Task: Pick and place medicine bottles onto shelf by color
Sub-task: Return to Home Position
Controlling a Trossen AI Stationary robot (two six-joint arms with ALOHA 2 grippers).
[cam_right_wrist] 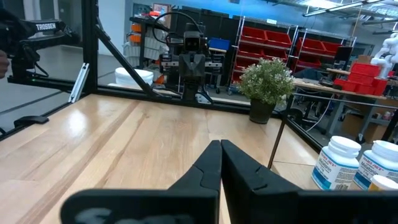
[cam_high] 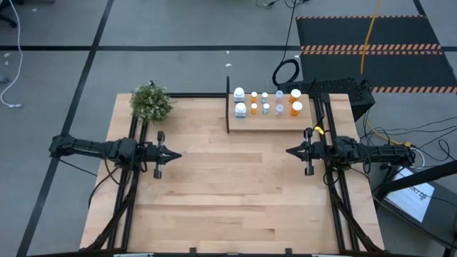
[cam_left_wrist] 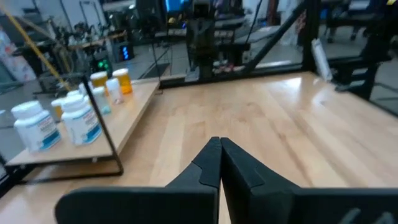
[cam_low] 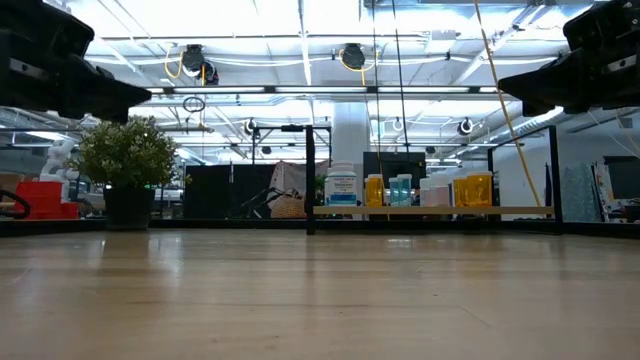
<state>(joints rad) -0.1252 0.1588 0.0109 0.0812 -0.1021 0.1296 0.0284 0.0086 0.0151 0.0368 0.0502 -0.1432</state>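
Wooden tabletop (cam_high: pixel 228 193), workshop floor around it. Medicine bottles (cam_high: pixel 265 102): all are standing on the shelf (cam_high: pixel 271 121) at the far edge, in colour columns. Left gripper (cam_high: pixel 175 155) and right gripper (cam_high: pixel 289 150): hovering at opposite sides, jaws closed, carrying nothing. Sorting is looking complete and the arms are homing, so no further pick is apparently needed.

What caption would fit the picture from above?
Medicine bottles stand on the shelf while the left end effector and right end effector hover shut over the table.
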